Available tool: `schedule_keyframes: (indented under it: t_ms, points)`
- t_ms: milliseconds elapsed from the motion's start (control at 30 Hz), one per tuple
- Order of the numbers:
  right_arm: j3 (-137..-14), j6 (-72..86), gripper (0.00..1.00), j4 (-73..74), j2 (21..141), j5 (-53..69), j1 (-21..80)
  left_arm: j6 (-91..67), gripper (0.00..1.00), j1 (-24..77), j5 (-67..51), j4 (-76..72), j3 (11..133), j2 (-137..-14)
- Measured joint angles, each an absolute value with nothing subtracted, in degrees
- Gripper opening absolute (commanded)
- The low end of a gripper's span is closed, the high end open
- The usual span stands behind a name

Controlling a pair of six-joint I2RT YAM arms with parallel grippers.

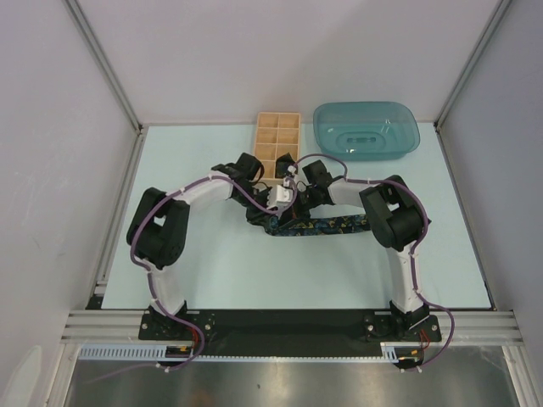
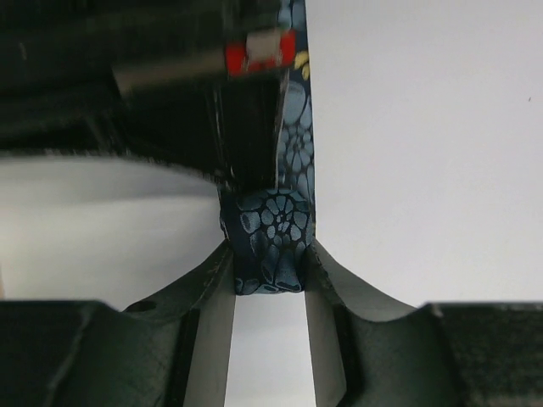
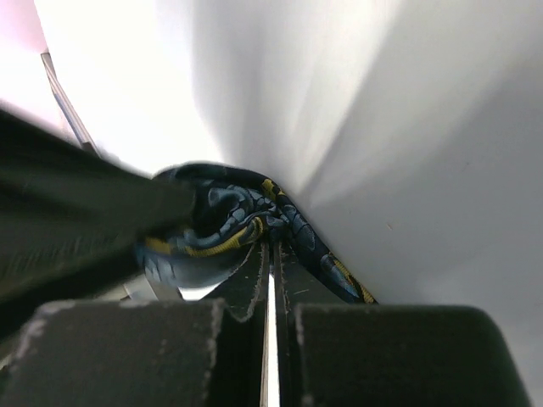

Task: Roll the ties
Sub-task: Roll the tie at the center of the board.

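One table (image 1: 212, 280) carries everything. Two arms are bolted at its near edge. The left arm (image 1: 157, 229) rises to a bent elbow well to the near left of the box, then reaches across toward it. The right arm (image 1: 394, 216) mirrors this, with its elbow to the box's near right and its forearm reaching back toward the box. Both wrists meet just in front of the box's near end.

One teal tray (image 1: 407, 136) sits just right of the one wooden box (image 1: 277, 136), both at the far edge. The box has two columns of compartments.

One tie (image 1: 327, 225), dark with a blue and yellow pattern, lies as a strip on the table near the box's near side, running off to the right. Its left end is bunched under the wrists.

The left gripper (image 2: 270, 254) is clamped on a rolled fold of the tie, with both fingers pressed against its sides. The right gripper (image 3: 271, 254) has its jaws together, tips against the bunched tie. Whether any cloth is caught between them I cannot tell.
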State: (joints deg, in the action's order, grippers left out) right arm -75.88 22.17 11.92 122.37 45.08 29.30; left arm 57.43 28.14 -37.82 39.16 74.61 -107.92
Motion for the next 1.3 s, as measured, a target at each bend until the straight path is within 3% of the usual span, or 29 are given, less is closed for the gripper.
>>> schedule_keyframes:
  t_ms: [500, 733, 1033, 1300]
  points:
    - [-73.9, 21.8, 0.0, 8.3, 122.4, 47.7, 28.5, 53.6, 0.4, 34.5, -31.9, 45.0, 85.0, -114.8]
    - [-71.8, 22.9, 0.23, 5.0, 122.1, 50.1, 27.2, 54.6, 0.37, 35.1, -28.5, 45.1, 84.0, -114.8]
    - [-68.8, 24.4, 0.44, 11.0, 117.7, 52.2, 21.8, 55.6, 0.38, 35.4, -27.2, 44.1, 82.5, -115.9]
    - [-68.1, 28.9, 0.47, 7.8, 116.9, 53.2, 23.6, 55.6, 0.4, 35.4, -27.2, 44.0, 82.5, -116.0]
